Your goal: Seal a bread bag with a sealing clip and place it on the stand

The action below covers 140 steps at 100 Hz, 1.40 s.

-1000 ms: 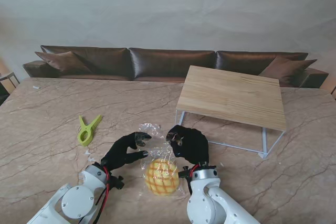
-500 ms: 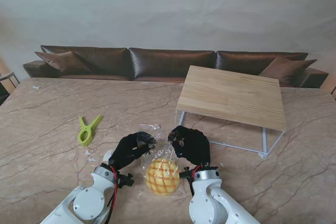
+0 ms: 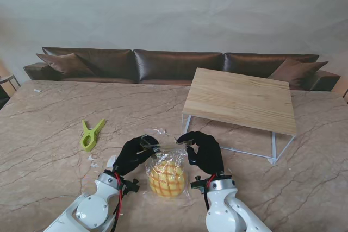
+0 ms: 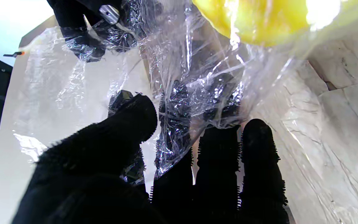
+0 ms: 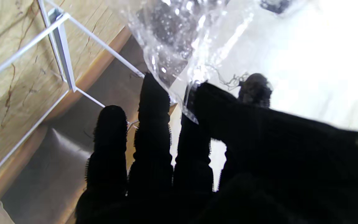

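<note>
1. Black-gloved left hand point(image 3: 134, 155) and right hand point(image 3: 204, 150) face each other, each pinching the clear bread bag point(image 3: 166, 173) by its mouth, near me on the marble table point(image 3: 49, 129)
2. Yellow bread point(image 3: 166, 179) sits in the bag
3. Green sealing clip point(image 3: 90, 133) lies left; wooden stand point(image 3: 242, 99) right
4. Wrist views show fingers point(image 4: 216, 149) through crinkled plastic

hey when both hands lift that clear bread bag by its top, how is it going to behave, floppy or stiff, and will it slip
Probably floppy: the bread bag is thin, crinkled film bunched between the left hand and right hand. The yellow bun sits low inside, so the weight would likely hang and sway beneath the grip. The glossy film looks slippery, though the wrist views show fingers pinching it.
</note>
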Each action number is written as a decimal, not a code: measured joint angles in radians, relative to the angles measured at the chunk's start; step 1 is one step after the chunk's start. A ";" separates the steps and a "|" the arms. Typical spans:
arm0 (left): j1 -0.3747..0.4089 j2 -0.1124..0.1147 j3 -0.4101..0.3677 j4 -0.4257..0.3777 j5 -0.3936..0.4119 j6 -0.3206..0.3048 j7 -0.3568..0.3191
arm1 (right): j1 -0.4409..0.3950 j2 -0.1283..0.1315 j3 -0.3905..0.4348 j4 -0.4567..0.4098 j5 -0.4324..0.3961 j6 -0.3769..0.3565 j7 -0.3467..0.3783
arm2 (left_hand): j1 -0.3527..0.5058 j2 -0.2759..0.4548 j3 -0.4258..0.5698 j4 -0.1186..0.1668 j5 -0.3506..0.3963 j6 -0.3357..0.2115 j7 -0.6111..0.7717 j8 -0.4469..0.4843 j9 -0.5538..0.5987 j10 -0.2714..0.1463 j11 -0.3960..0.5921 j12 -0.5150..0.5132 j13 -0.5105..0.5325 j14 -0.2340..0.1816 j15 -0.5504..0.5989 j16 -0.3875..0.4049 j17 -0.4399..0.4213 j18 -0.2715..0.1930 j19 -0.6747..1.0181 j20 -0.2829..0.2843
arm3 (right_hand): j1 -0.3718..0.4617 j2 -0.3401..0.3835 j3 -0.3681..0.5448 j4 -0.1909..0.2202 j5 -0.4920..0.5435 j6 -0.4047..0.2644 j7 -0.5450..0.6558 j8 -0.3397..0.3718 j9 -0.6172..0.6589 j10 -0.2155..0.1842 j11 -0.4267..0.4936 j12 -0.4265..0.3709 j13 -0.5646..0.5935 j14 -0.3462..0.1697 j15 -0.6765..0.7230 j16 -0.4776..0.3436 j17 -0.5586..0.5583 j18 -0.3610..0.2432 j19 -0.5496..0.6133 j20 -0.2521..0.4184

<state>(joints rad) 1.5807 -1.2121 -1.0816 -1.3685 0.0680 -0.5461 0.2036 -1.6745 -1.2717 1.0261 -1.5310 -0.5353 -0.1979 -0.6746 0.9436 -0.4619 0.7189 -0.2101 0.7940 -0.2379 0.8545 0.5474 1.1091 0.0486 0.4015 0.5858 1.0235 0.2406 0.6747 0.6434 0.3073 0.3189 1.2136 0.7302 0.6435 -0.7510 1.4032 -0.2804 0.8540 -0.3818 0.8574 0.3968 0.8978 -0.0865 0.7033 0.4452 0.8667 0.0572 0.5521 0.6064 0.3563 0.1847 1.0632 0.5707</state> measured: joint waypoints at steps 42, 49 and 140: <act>0.006 0.002 0.000 0.007 0.082 -0.037 0.041 | -0.109 0.035 0.097 -0.179 0.099 0.017 0.100 | 0.033 0.019 -0.036 0.003 0.036 -0.035 0.024 0.050 -0.001 -0.018 -0.037 0.044 -0.020 -0.002 -0.008 0.012 -0.011 -0.008 -0.012 0.000 | -0.380 0.204 -0.012 0.255 -0.131 0.110 -0.109 -0.047 -0.086 0.031 -0.025 -0.043 -0.086 0.000 -0.056 -0.061 -0.063 0.004 -0.073 0.034; 0.007 0.001 -0.001 0.010 0.112 -0.055 0.061 | -0.110 0.035 0.099 -0.208 0.126 0.075 0.122 | 0.033 0.019 -0.036 0.003 0.036 -0.035 0.024 0.050 -0.001 -0.018 -0.045 0.044 -0.020 -0.002 -0.010 0.013 -0.011 -0.008 -0.012 0.000 | -0.463 0.270 -0.157 0.250 -0.154 0.132 -0.107 -0.081 -0.105 0.046 -0.041 -0.046 -0.107 0.003 -0.063 -0.062 -0.063 0.009 -0.073 0.034; 0.011 -0.002 -0.008 0.030 0.240 -0.125 0.128 | 0.028 0.137 0.057 -0.190 0.124 0.280 0.628 | 0.033 0.019 -0.037 0.006 0.071 -0.059 0.025 0.088 -0.001 -0.030 -0.083 0.045 -0.027 -0.015 -0.031 0.013 -0.010 -0.010 -0.012 0.000 | -0.418 0.255 -0.744 0.202 -0.438 0.336 -0.249 -0.145 -0.253 0.051 0.100 0.104 -0.244 0.038 -0.046 -0.009 -0.077 -0.013 -0.076 0.059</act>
<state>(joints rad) 1.5912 -1.2137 -1.0896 -1.3386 0.3083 -0.6711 0.3312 -1.6460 -1.1344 1.0831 -1.7210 -0.4118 0.0818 -0.0468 0.9767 -0.4432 0.6817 -0.2043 0.8650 -0.2967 0.8796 0.6354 1.1080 0.0186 0.3189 0.6312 0.9964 0.2259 0.6437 0.6560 0.2978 0.3089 1.2015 0.7302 0.2254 -0.4964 0.6591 -0.0782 0.4161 -0.0457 0.6088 0.2521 0.6445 -0.0357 0.8031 0.5488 0.6225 0.0953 0.5062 0.5973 0.2788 0.1712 0.9868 0.6298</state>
